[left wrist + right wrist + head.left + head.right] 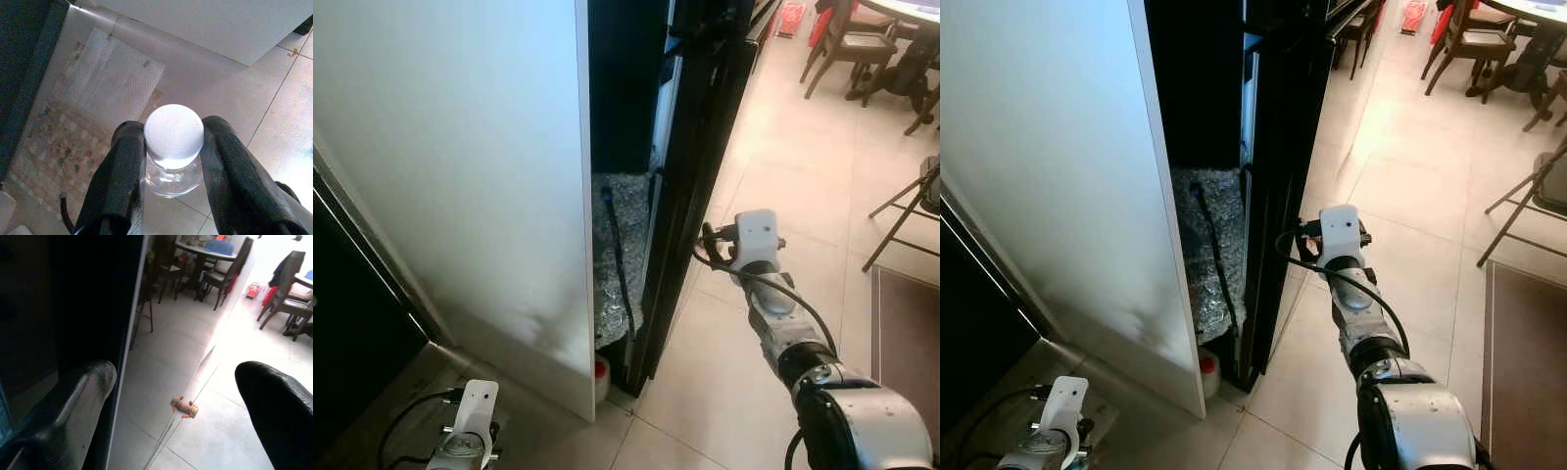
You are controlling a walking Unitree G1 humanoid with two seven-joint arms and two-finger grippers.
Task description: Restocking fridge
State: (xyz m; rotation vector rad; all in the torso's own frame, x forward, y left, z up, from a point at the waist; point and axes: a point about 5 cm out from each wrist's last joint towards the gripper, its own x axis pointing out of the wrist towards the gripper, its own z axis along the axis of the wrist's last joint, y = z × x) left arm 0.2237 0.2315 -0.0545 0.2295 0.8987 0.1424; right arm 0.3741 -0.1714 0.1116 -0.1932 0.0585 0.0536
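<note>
Beside the fridge, floor level: a white side panel (460,176) stands left of a dark gap; foil-like silver sheeting (619,245) and a black cable (617,264) line the gap's back.
Fridge door: the black fridge door (690,176) stands edge-on, right of the gap, its bottom corner on the tiled floor (783,147).
Right gripper: the right gripper (181,401) is spread wide and holds nothing; one finger (80,396) lies against the door's edge, the other sits well apart over the tiles.
Left gripper: the left gripper (172,147) is low at the panel's foot, clamped on a clear bottle (173,171) just under its white cap (173,132).
Bottle: upright between the fingers, above the floor near a patterned mat (73,122).
Small item: a white container with a red cap (1205,370) stands at the gap's bottom corner.
Background: dark chairs (847,44) stand around a table at the far edge of the floor.
</note>
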